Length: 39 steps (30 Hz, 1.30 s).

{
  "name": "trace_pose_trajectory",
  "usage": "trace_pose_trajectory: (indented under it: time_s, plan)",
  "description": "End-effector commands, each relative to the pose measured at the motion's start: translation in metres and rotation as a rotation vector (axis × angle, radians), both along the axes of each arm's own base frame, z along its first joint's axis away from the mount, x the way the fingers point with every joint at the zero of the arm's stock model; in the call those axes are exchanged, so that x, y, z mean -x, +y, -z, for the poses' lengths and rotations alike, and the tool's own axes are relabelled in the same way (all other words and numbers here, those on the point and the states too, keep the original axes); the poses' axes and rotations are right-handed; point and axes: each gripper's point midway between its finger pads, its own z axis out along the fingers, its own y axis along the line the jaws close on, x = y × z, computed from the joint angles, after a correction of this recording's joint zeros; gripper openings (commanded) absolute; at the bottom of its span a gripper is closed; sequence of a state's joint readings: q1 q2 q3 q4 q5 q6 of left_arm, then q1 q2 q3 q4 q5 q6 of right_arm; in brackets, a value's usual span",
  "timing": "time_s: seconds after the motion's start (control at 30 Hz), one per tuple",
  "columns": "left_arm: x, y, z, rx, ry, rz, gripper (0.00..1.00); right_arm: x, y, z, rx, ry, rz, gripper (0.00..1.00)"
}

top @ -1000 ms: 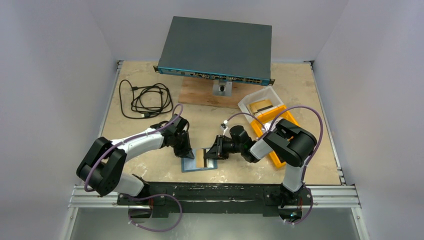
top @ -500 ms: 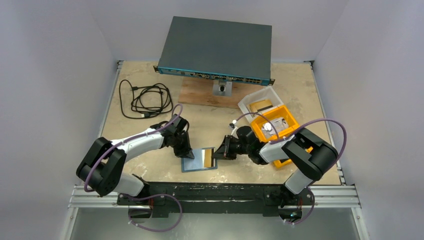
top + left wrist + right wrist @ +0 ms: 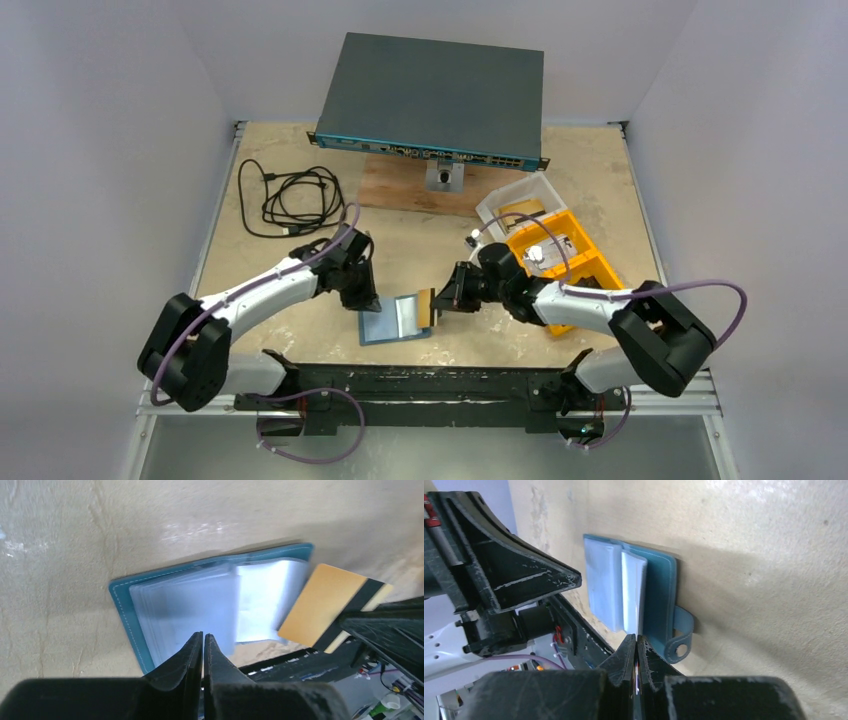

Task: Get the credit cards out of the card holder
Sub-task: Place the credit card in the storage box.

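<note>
Jaws on my left gripper (image 3: 203, 636), nearer than the coiled black cable (image 3: 295, 200) at far left, are pressed together, tips raised just above the clear sleeves of the teal-blue folding card holder (image 3: 175, 600). It lies open on the tan table (image 3: 420, 250). At its right edge my right gripper (image 3: 637, 647) pinches a black-striped gold plastic card (image 3: 320, 602), almost wholly outside the sleeves. Further right, that arm crosses the orange plastic bin (image 3: 520, 243) beside a clear plastic tub (image 3: 530, 185).
</note>
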<state>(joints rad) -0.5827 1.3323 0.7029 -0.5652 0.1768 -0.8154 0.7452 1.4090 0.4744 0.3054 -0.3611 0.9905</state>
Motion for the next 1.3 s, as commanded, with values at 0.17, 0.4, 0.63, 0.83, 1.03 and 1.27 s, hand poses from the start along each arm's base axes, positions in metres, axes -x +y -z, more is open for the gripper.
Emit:
trace_pose_trajectory:
  time_s: [0.17, 0.4, 0.63, 0.83, 1.03, 1.27]
  plan:
    - [-0.028, -0.015, -0.088, 0.097, -0.246, 0.112, 0.45, -0.026, -0.013, -0.062, 0.033, -0.129, 0.103, 0.00]
    - [-0.023, -0.013, -0.115, 0.126, -0.310, 0.151, 0.82, -0.042, -0.058, -0.097, 0.105, -0.167, 0.289, 0.00]
    - [-0.014, -0.014, -0.124, 0.169, -0.328, 0.183, 0.86, -0.071, -0.102, -0.117, 0.113, -0.175, 0.483, 0.00]
    - [-0.009, -0.017, -0.127, 0.197, -0.329, 0.208, 0.86, -0.125, -0.154, -0.141, 0.058, -0.221, 0.683, 0.00]
    - [-0.007, -0.015, -0.133, 0.199, -0.344, 0.221, 0.86, -0.184, -0.195, -0.159, -0.003, -0.253, 0.824, 0.00]
    - [-0.004, -0.013, -0.135, 0.194, -0.346, 0.231, 0.86, -0.238, -0.217, -0.147, 0.008, -0.227, 0.913, 0.00]
